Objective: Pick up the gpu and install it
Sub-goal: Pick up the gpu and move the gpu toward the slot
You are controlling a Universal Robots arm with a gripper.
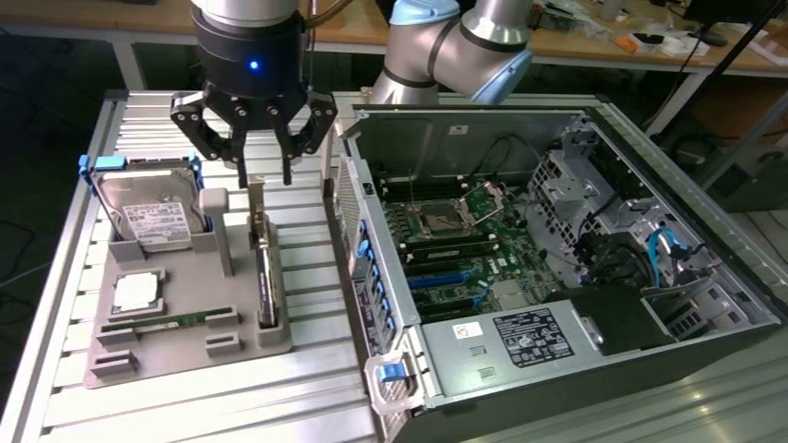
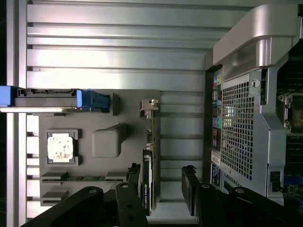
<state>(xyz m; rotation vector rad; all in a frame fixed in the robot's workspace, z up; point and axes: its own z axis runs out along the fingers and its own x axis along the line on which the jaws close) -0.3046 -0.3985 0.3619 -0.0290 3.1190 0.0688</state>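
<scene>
At the exterior view's left, a grey tray (image 1: 234, 346) sits on the slatted metal table (image 1: 185, 406). At the tray's far left corner a hard drive (image 1: 150, 217) in a blue-tabbed carrier leans in its stand. Nearer, a CPU (image 1: 136, 293) lies flat in a square pocket. Nearer again, a RAM stick (image 1: 166, 323) lies along a narrow slot.

Along the tray's right side the gpu (image 1: 264, 277) stands on its long edge in a slot, running from near to far, with its metal bracket end at the far end. It rests in the tray and is not lifted.

The gripper (image 1: 264, 175) hangs over the far end of the gpu, pointing straight down. Its jaws are part open and it holds nothing. In the wrist view the card runs between the two fingers (image 2: 135, 182), closer to one than the other. Whether that finger touches the card cannot be told.

Behind and to the right of the gripper, the arm (image 1: 449, 46) bends down from above the far edge of the table.

At the exterior view's right, the open case (image 1: 468, 129) lies on its side just beside the tray. Its motherboard (image 1: 456, 249) faces up, and cables and drive bays fill its right end.
</scene>
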